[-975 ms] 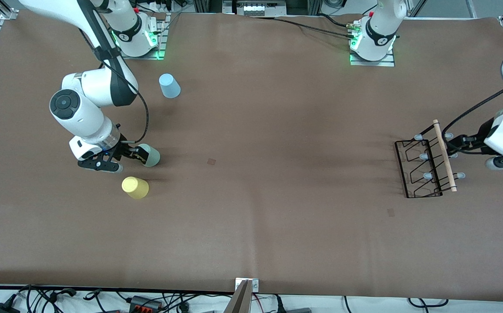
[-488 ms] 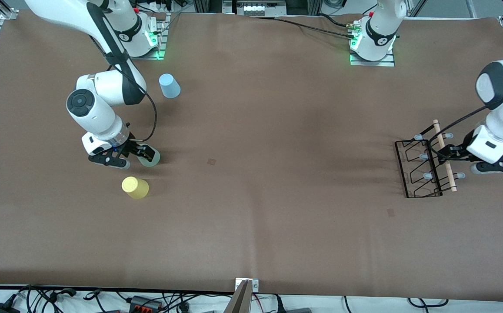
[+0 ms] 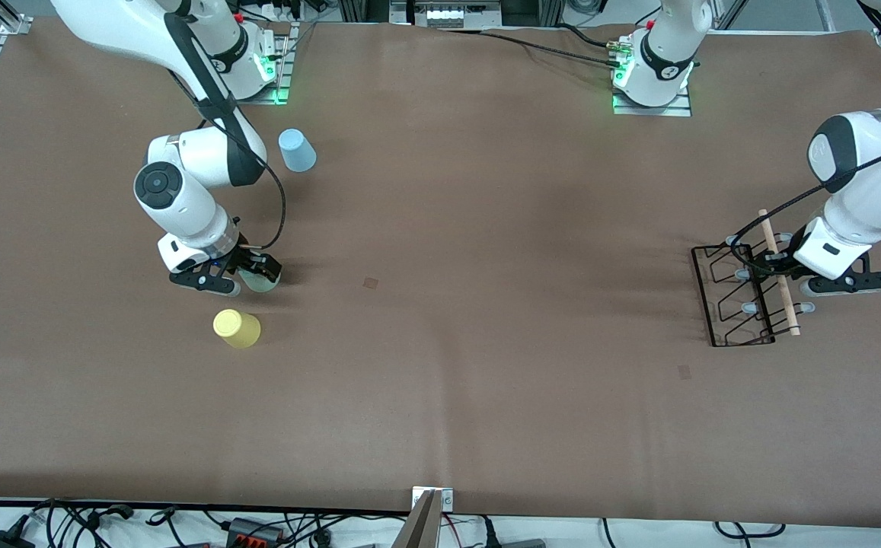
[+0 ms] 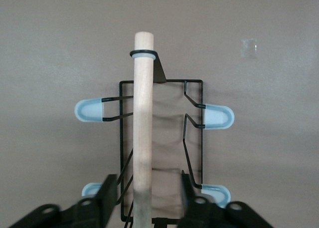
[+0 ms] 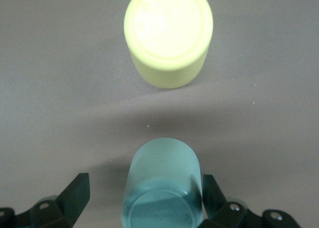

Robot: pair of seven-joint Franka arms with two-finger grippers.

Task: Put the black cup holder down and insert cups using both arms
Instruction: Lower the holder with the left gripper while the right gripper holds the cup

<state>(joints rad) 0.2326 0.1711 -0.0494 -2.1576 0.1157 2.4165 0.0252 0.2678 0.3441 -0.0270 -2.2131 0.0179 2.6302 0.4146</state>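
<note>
The black cup holder (image 3: 737,297) stands toward the left arm's end of the table, with its wooden rod handle (image 3: 781,283) on top. My left gripper (image 3: 772,263) is over the rod, open, one finger on each side, as the left wrist view (image 4: 147,200) shows with the rod (image 4: 142,128) between them. My right gripper (image 3: 251,272) is open around the pale grey-green cup (image 3: 265,281), which stands on the table. In the right wrist view this gripper (image 5: 142,195) has the cup (image 5: 164,178) between its fingers. The yellow cup (image 3: 237,329) (image 5: 168,36) stands nearer the front camera, closed end up. The light blue cup (image 3: 297,150) stands farther back.
The brown table cover (image 3: 440,365) is bare through the middle. The arm bases (image 3: 653,72) stand along the back edge. Blue-tipped pegs (image 4: 217,116) stick out from both sides of the rack. Cables lie along the front edge.
My left arm has swung in and brought its gripper over the rack's rod handle. My right gripper has come down over the grey-green cup to straddle it. The cups and rack have not moved.
</note>
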